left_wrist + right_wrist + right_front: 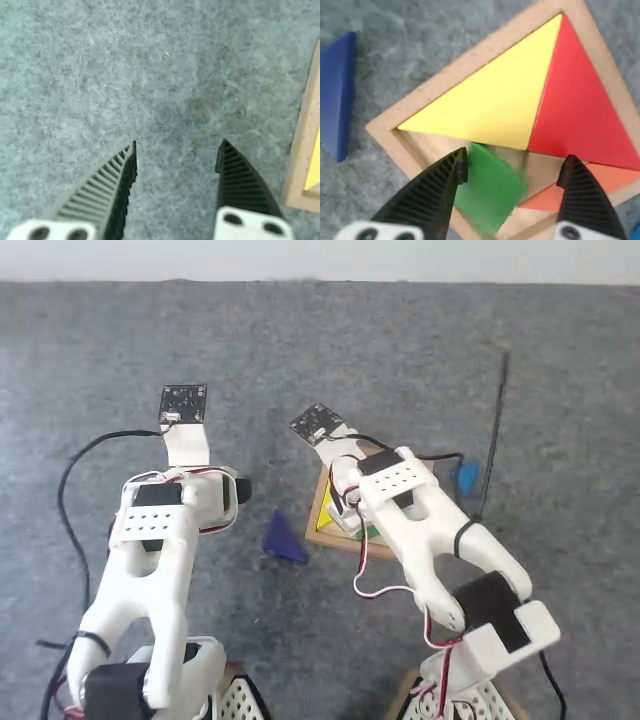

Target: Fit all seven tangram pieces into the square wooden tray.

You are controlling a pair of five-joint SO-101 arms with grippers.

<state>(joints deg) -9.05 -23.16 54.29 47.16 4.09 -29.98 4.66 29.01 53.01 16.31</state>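
Broadly, the grey desk [400,350] carries everything, and the square wooden tray [470,55] sits right of centre under my right arm. My right claw [517,155] hangs over the tray with its fingers spread wide, clamped on nothing. My left claw [178,145] is only partly open above bare desk, just left of the tray's rim.

Inside the tray, the yellow triangle [490,100] and the red triangle [575,110] each lie with their long side along a wall and meet edge to edge, tips toward the middle. The dark blue triangle [283,538] lies on the desk left of the tray, tip pointing far. The green square [490,187] sits askew between my right fingers, brushing one of them. Beside it lies an orange piece [555,197]. A small light blue piece [466,475] rests right of the tray.
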